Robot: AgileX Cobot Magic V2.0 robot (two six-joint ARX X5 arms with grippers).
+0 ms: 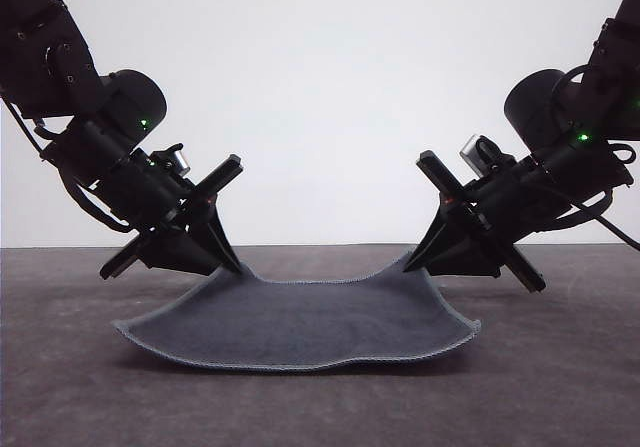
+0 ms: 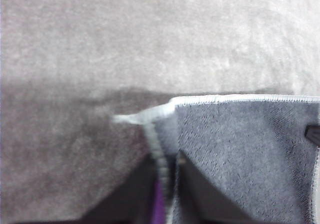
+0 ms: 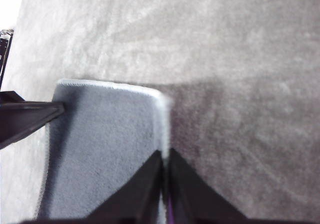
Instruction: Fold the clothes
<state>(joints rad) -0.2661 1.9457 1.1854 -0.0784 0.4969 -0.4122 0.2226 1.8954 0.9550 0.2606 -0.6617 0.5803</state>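
The clothes (image 1: 300,322), a small square fleecy cloth, lies grey-blue side up on the table with its two far corners lifted. My left gripper (image 1: 232,262) is shut on the far left corner and my right gripper (image 1: 415,260) is shut on the far right corner. In the left wrist view the cloth (image 2: 240,149) hangs from the closed gripper (image 2: 165,179), with its grey-blue hem between the fingers. The right wrist view shows the cloth (image 3: 105,149) pinched at its hem by that gripper (image 3: 165,171), with the left gripper's dark finger on the far corner.
The table (image 1: 560,367) is covered in a grey-brown felt-like surface and runs to a white back wall (image 1: 330,87). The cloth's near edge rests flat, well short of the table's front.
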